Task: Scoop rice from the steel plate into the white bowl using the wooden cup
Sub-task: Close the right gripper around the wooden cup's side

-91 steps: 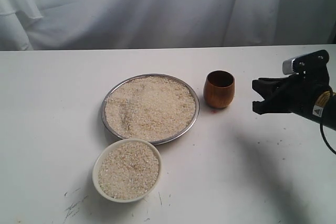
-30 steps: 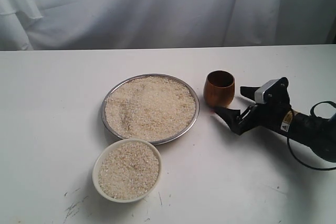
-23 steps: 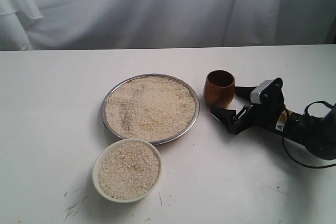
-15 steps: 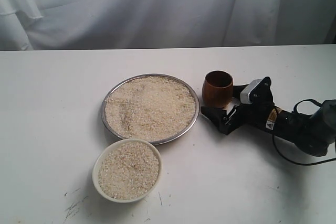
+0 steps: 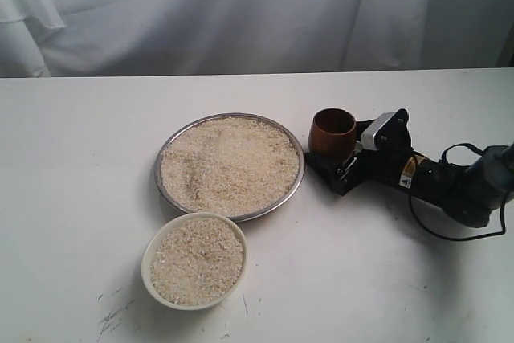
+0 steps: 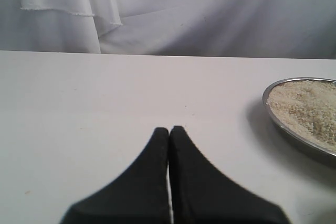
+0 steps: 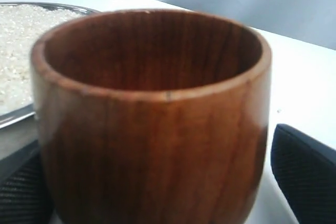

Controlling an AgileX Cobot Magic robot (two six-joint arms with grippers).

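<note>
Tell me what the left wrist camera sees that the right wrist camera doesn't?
Only the left wrist view shows the left gripper, shut. Only the right wrist view shows the wooden cup, close up between the sides of the open right gripper. Both show the steel plate with rice, the table and the white cloth behind.

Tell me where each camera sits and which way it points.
Exterior: off the arms, facing the table; sees the steel plate, white bowl, wooden cup and the open right fingers.
Left wrist: on the left arm, low over the table; the shut left fingers in front.
Right wrist: on the right arm, close on the cup between the right fingers.
Shared: rice appears in all three.
</note>
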